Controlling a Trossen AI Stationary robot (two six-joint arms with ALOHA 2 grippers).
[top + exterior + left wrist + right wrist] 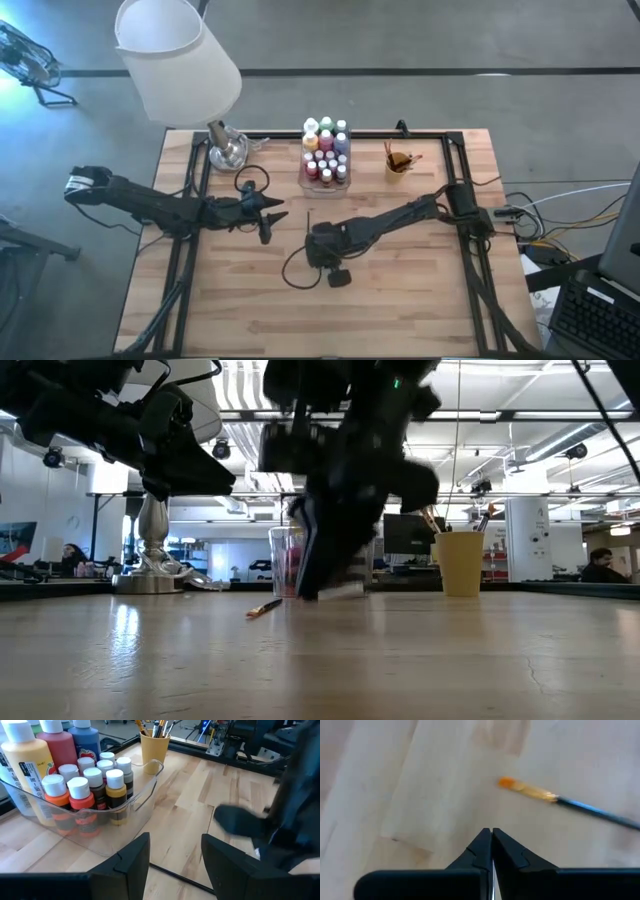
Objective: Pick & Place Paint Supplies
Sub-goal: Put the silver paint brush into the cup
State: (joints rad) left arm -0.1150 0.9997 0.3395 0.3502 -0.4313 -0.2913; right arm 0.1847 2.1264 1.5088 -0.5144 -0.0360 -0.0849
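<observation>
Right gripper is pressed fully together at worktop centre, holding nothing I can see; the paintbrush lies just beside its tips, untouched. Risk, in my judgement: if I lift now I come up empty, or nudge the brush away. Left gripper hovers half open at 9 o'clock. Clear box of paint bottles sits at 12 o'clock, yellow cup at 1, lamp at 11. Nothing blocks the brush.
</observation>
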